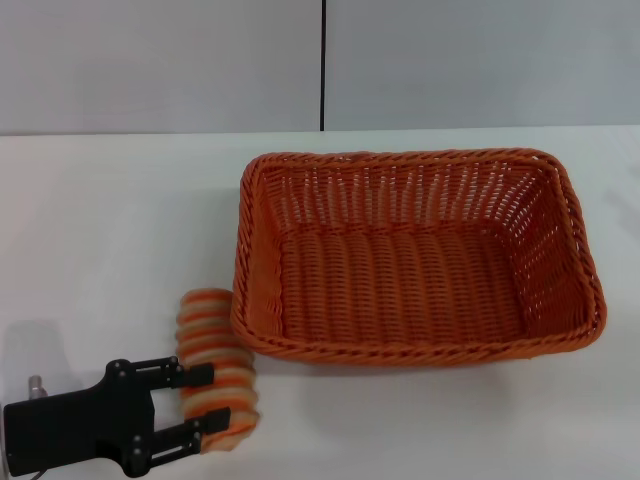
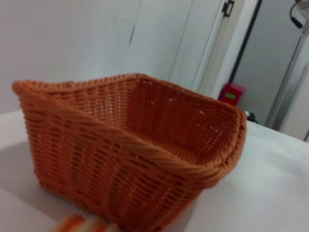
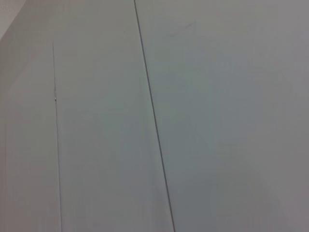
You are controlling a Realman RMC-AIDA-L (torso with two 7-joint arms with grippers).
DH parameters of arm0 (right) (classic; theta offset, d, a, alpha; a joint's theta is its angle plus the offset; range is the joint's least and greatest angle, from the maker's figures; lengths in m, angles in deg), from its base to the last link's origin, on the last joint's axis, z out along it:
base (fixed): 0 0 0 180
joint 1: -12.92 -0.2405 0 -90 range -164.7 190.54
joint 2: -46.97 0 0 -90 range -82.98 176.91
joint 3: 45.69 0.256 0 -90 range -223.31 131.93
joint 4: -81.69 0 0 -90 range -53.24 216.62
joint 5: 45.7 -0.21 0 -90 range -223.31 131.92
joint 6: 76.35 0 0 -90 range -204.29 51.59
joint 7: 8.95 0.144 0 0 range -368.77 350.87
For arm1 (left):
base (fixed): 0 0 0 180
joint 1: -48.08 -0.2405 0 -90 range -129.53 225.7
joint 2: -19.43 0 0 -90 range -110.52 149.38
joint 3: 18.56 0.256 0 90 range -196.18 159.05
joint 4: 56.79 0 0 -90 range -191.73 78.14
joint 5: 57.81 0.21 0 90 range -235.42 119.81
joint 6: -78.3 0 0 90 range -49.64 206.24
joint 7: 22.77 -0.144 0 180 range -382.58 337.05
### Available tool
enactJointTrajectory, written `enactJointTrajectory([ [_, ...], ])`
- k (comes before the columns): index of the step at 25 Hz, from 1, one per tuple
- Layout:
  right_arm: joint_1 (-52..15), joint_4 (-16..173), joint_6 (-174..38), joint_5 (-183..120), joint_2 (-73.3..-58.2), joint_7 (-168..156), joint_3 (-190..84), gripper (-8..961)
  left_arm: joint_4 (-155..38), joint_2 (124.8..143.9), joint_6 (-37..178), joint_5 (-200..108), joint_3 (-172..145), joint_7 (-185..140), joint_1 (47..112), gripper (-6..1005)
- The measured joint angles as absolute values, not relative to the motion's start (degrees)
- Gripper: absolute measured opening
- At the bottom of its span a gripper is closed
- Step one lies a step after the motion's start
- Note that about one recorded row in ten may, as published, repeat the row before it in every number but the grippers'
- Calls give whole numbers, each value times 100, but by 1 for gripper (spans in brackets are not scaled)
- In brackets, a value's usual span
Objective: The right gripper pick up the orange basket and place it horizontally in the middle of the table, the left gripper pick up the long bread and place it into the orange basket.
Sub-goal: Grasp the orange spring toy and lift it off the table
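Nearest the head camera, at about seven o'clock on the table (image 1: 90, 230), the left gripper (image 1: 207, 402) reaches in from the lower left corner on its black arm. Its two short fingers (image 1: 190, 376) are partly open and spaced along the length of the long bread's near half, both tips against its left flank; whether they are pressing or only touching cannot be told. The striped loaf lies on the tabletop, running from the fingers toward twelve o'clock, and its far end sits just beside the near left corner of the orange basket (image 1: 415, 270), touching or very nearly so.

Beyond the bread, the basket stands upright on the table slightly toward three o'clock of centre, its long side running from nine to three o'clock, with only bare weave showing inside. The left wrist view looks across a basket corner at close range, and a sliver of the striped loaf shows at the picture's edge below it.

Farthest off, at twelve o'clock, a pale wall (image 1: 160, 60) with a dark vertical seam (image 1: 323, 65) rises behind the table. The right gripper appears in no view; its wrist camera shows only pale panels.
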State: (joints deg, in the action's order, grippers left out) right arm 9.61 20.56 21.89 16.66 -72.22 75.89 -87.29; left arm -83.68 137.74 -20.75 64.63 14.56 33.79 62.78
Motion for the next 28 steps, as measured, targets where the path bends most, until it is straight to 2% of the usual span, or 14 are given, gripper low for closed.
enactJointTrajectory([
  [28,911,2250,2253,1680,-7212,7593,-8735,576,-8061,13760,-1735,6297,1492,2905,6261,530],
])
